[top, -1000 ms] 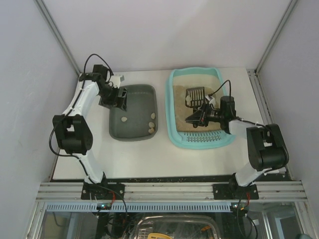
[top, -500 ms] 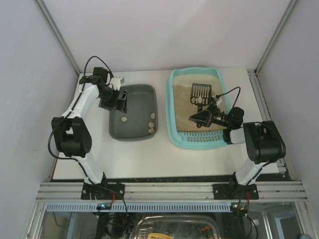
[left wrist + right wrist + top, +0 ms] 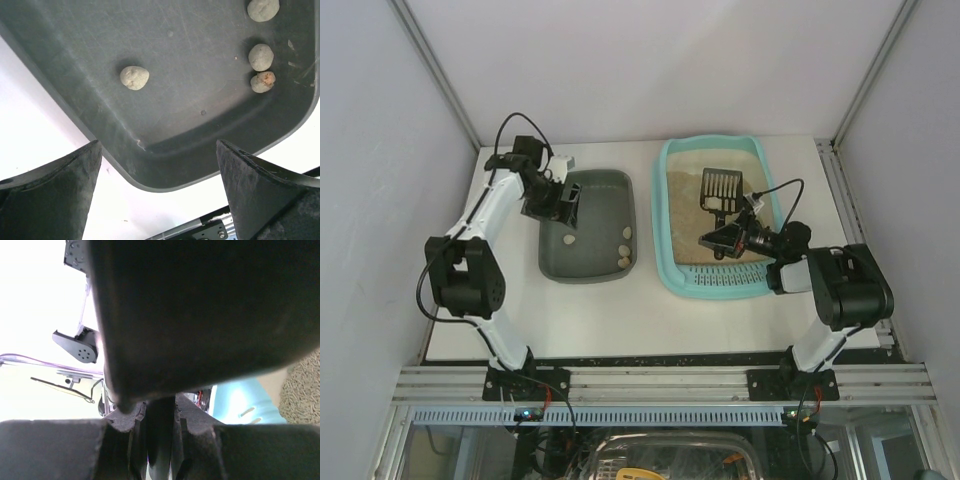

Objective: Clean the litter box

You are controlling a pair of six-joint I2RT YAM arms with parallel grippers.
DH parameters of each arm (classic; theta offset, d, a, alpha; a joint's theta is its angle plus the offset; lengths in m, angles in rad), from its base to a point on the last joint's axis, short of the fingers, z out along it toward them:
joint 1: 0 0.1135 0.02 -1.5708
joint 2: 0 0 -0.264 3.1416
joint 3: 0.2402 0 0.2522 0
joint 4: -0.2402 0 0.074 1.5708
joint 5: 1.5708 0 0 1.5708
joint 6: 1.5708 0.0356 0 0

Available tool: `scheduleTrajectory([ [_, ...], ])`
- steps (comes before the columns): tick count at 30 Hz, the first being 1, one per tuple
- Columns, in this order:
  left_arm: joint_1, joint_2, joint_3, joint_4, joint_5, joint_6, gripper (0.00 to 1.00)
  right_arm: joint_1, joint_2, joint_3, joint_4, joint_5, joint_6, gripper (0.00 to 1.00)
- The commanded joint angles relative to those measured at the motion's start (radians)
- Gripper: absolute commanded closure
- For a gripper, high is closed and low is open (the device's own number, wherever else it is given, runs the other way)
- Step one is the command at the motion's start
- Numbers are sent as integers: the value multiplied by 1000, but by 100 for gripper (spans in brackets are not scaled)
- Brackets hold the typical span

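- the litter box, light turquoise with a thick rim, sits on the right half of the white table, in front of the right arm; its slotted end faces the arm bases; beige litter covers its floor
- a black scoop is held up above the box, its slotted head over the litter in the far half and its handle running back toward the near end
- the right gripper is held high over the near half of the box, clenched on the scoop's handle; in the right wrist view the handle is pinched between the fingers, the dark scoop fills the upper frame, and a strip of turquoise wall and litter shows at the right edge
- just to the left of the box, apart from it, stands a dark grey tray with rounded corners
- four pale lumps lie on its floor; one is alone toward the middle, three are grouped near the right wall, and one of these has an orange tinge
- the left gripper hovers over the tray's far left part, jaws spread wide and grasping nothing
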Motion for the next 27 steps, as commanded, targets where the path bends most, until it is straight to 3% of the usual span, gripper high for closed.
scheduleTrajectory([
  [1,-8,-90,-6,69,-90,-21,0,45,13,107,34,-48,49,100],
  [5,-9,-79,10,48,-79,-11,0,-4,58,87,84,37,136,100],
  [9,-9,-69,-5,30,-51,-20,0,45,44,149,19,-19,100,100],
  [13,-15,-84,-27,32,-41,-30,0,-32,39,90,67,58,138,100],
  [18,-32,-100,-61,34,-28,-32,0,26,-49,154,-221,-13,-38,100],
  [20,-39,-107,-67,34,-31,-31,0,-37,-70,99,-202,68,-9,100],
  [22,-43,-116,-74,40,-32,-33,0,-57,-41,120,-146,55,37,100],
  [24,-44,-122,-70,45,-36,-33,0,3,-68,202,-339,-15,-74,100],
  [27,-39,-126,-25,33,-55,-2,0,42,-172,298,-818,23,-388,100],
])
